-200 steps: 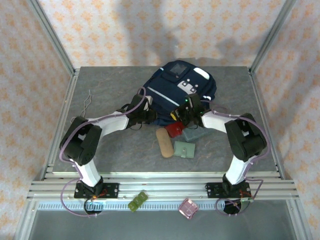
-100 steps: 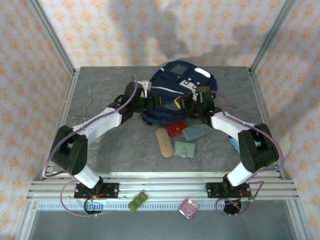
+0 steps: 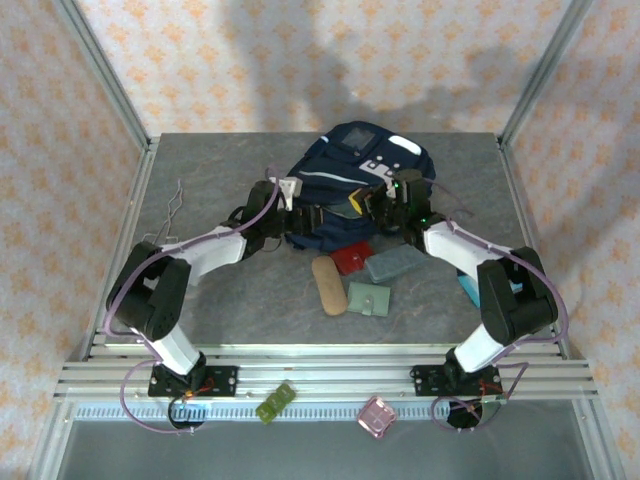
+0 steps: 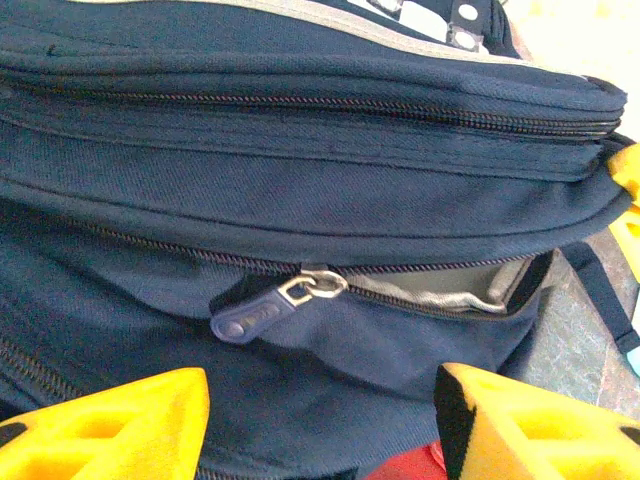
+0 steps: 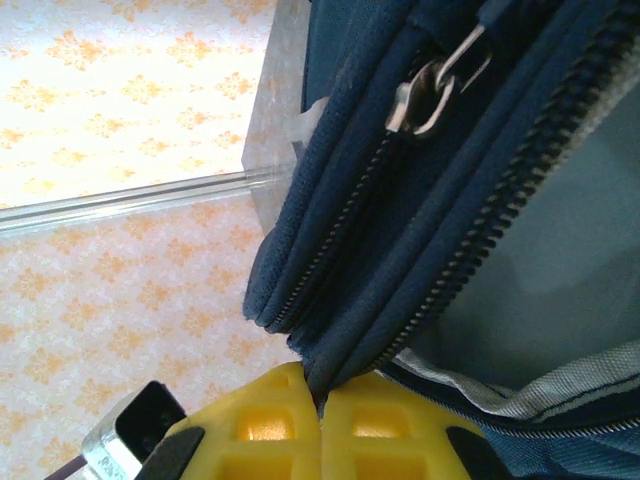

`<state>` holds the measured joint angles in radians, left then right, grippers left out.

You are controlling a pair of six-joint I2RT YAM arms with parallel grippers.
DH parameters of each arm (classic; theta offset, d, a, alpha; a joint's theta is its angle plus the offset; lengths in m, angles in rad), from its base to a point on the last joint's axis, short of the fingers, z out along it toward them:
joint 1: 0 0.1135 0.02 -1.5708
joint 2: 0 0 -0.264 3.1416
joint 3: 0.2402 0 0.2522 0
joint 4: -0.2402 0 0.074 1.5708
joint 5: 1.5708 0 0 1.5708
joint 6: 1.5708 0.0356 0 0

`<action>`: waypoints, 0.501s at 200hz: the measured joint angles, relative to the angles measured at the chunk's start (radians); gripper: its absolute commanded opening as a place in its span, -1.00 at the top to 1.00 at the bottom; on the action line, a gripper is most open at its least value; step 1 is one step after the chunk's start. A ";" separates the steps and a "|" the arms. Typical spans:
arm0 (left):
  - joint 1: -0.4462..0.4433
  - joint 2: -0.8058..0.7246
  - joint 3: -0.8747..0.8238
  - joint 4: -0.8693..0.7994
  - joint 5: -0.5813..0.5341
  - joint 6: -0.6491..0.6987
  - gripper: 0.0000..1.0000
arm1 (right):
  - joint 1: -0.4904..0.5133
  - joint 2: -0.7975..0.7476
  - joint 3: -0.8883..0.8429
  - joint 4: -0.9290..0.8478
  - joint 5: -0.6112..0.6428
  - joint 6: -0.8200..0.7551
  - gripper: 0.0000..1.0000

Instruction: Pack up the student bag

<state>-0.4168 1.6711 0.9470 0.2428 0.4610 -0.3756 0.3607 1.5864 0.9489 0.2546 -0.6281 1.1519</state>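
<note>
Right pincer (image 5: 320, 402) pinching student bag (image 3: 345, 175), left pincer (image 4: 322, 435) spread, seemingly not touching

Middle of the frame, on the grey table (image 3: 260, 310), there's a little cluster: a red pouch (image 3: 350, 258), a grey-blue pouch (image 3: 393, 263) right next to it, a tan oblong case (image 3: 326, 285) and a green wallet (image 3: 369, 299) just below. Some bent wire (image 3: 172, 212) sits off left. On the bottom rail are a green block (image 3: 274, 402) and a pink box (image 3: 376, 415).
</note>
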 measured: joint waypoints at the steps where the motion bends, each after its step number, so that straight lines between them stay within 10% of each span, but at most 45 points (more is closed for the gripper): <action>1: 0.000 0.001 0.000 0.002 0.000 0.000 -0.27 | 0.000 0.000 0.000 0.000 0.000 0.000 1.00; 58: 0.025 0.088 0.007 0.089 0.065 0.010 -0.27 | -0.003 0.000 0.020 0.000 -0.009 0.000 1.00; 100: 0.027 0.090 0.008 0.181 0.129 0.006 0.21 | -0.005 0.008 0.029 0.000 -0.023 0.000 1.00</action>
<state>-0.3901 1.7607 0.9550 0.4236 0.5900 -0.3691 0.3561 1.5940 0.9779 0.2546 -0.6506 1.1519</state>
